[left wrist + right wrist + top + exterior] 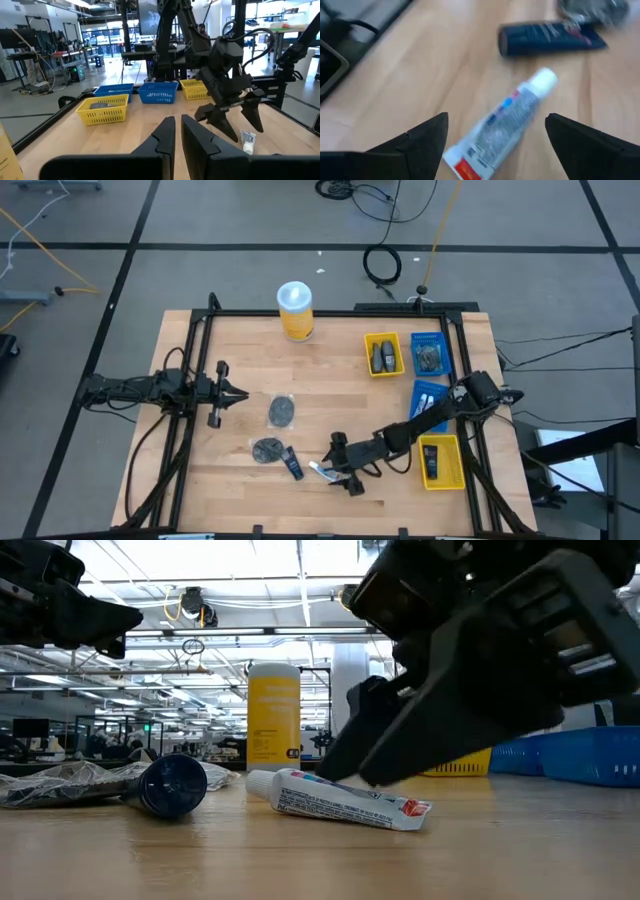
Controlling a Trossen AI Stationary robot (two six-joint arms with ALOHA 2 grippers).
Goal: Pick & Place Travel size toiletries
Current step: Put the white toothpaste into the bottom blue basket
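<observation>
A thin white tube [506, 117] lies flat on the wooden table near its front edge; it also shows in the low view [340, 800]. My right gripper [495, 142] is open and low over it [338, 472], one finger on either side of the tube, touching nothing that I can see. A small dark-blue bottle [550, 37] lies just beyond the tube [291, 464]. Two dark grey round pouches [283, 411] [267, 449] lie flat near the middle. My left gripper [238, 393] is shut and empty above the table's left part.
A tall yellow canister with a white lid [296, 310] stands at the far edge. A yellow tray [383, 354] and a blue tray [430, 352] stand at the far right, another blue tray [428, 398] and a yellow tray [441, 461] nearer along the right side.
</observation>
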